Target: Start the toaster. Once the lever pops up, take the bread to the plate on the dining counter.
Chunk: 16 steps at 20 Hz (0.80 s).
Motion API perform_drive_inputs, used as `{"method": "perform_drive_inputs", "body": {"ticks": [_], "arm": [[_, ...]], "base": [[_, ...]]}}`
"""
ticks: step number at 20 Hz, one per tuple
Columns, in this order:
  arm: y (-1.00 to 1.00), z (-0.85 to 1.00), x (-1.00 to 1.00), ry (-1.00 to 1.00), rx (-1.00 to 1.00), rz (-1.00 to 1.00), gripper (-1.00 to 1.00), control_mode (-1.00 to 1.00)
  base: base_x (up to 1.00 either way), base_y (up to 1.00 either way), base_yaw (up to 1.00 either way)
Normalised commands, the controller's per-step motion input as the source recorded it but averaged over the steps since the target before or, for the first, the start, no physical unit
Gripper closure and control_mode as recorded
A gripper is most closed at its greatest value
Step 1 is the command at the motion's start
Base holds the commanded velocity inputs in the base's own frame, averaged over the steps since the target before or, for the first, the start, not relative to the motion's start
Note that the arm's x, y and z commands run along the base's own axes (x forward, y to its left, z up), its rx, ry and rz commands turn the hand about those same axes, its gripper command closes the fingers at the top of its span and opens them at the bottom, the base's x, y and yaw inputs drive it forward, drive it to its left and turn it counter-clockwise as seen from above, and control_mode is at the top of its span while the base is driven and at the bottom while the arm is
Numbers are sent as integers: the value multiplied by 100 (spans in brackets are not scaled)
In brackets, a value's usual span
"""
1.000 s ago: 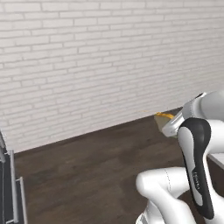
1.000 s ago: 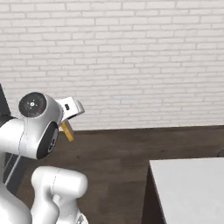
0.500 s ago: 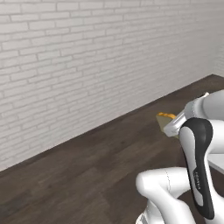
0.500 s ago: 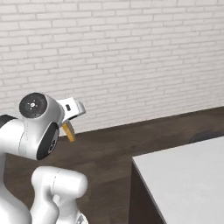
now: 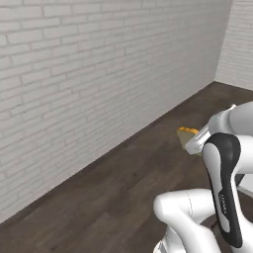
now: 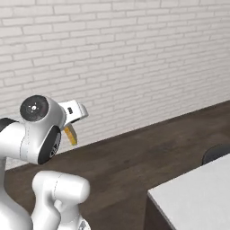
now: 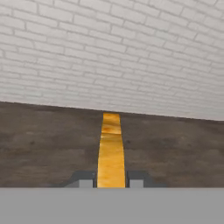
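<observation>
Hand view: our gripper (image 7: 111, 183) is closed on the bread (image 7: 110, 151), fingers pressing both its faces | bread held edge-on above the dark floor (image 7: 43, 140), brick wall (image 7: 109, 52) beyond | dining counter (image 6: 197, 197) near right in the right base view

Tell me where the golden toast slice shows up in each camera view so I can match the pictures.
Left base view: the golden-tan toast slice sits right of centre, poking out past the white arm.
Right base view: it hangs at left, under the white hand.
Hand view: seen edge-on, bottom centre, clamped between the dark fingers.
Shared landmark: the white brick wall meeting the dark wood floor.
</observation>
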Motion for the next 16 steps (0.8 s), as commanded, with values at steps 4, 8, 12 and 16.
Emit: {"method": "perform_drive_inputs", "body": {"ticks": [4, 8, 12, 16], "arm": [[0, 0, 0, 0, 0, 0, 100, 100], [0, 0, 0, 0, 0, 0, 100, 100], [0, 0, 0, 0, 0, 0, 100, 100], [0, 0, 0, 0, 0, 0, 100, 100]], "base": [[81, 56, -39], [87, 54, -39], [90, 47, -40], [89, 44, -39]]}}
